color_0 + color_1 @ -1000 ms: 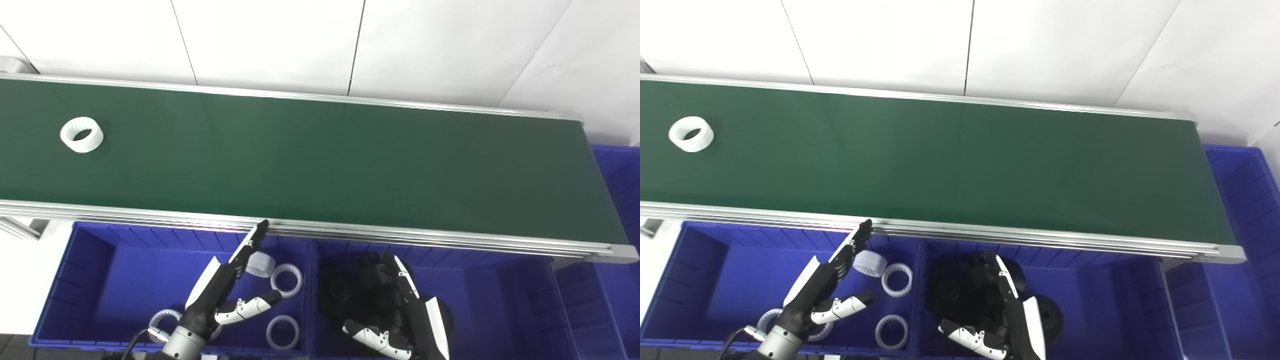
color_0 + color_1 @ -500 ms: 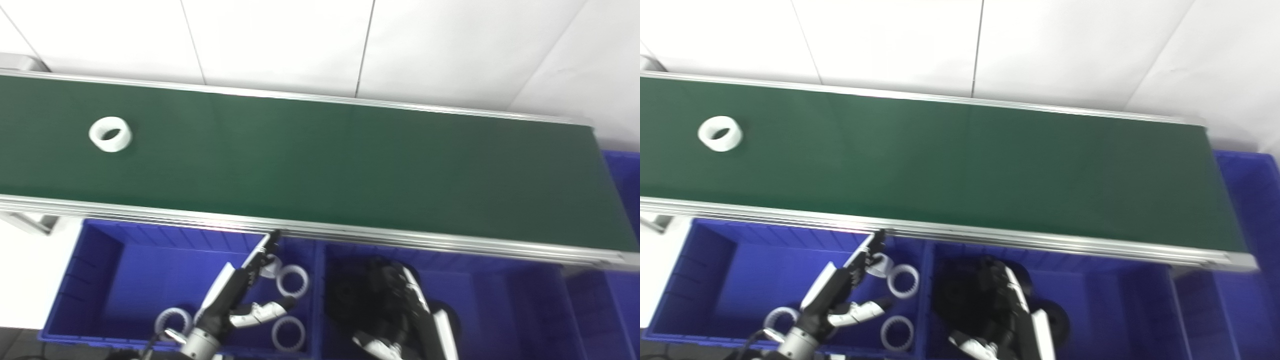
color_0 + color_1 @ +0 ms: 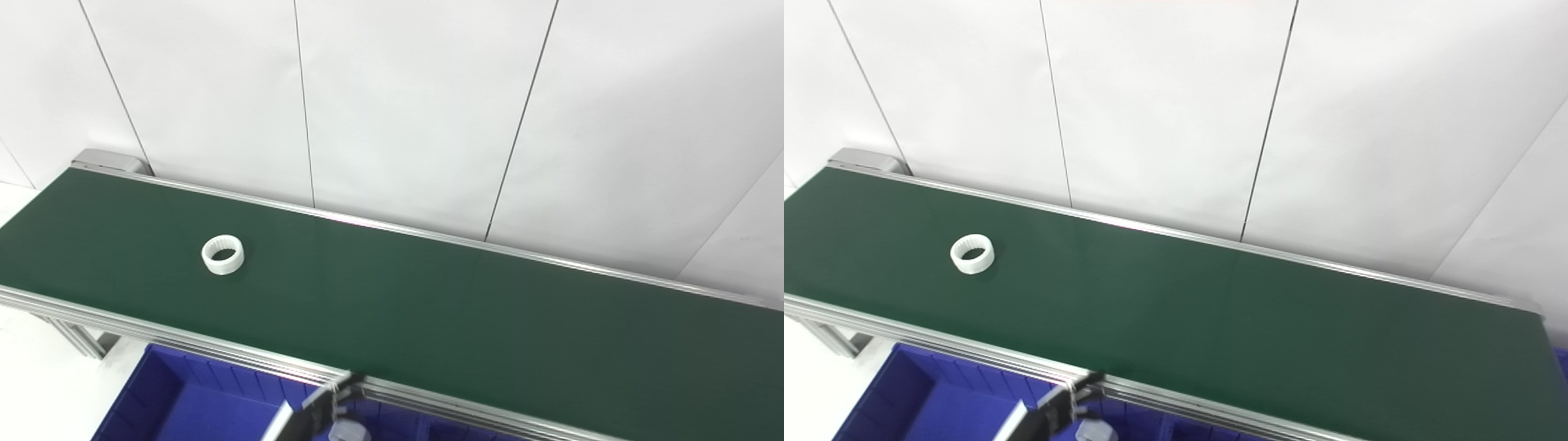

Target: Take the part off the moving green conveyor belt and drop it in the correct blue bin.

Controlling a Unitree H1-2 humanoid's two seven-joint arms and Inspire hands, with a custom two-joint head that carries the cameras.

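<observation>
We see a white ring (image 3: 223, 255) lying on the green belt (image 3: 429, 306) toward its left end, touched by nothing. Our left hand (image 3: 312, 413) shows only as fingertips at the belt's near edge, above the blue bin (image 3: 184, 404), so we cannot tell its grasp; our right hand is out of view.

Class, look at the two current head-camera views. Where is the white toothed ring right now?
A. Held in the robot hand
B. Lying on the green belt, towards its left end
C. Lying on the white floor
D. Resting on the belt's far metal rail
B. The white ring lies flat on the green belt towards its left end, well apart from the left robot hand, whose fingertips only peek in at the bottom edge.
</observation>
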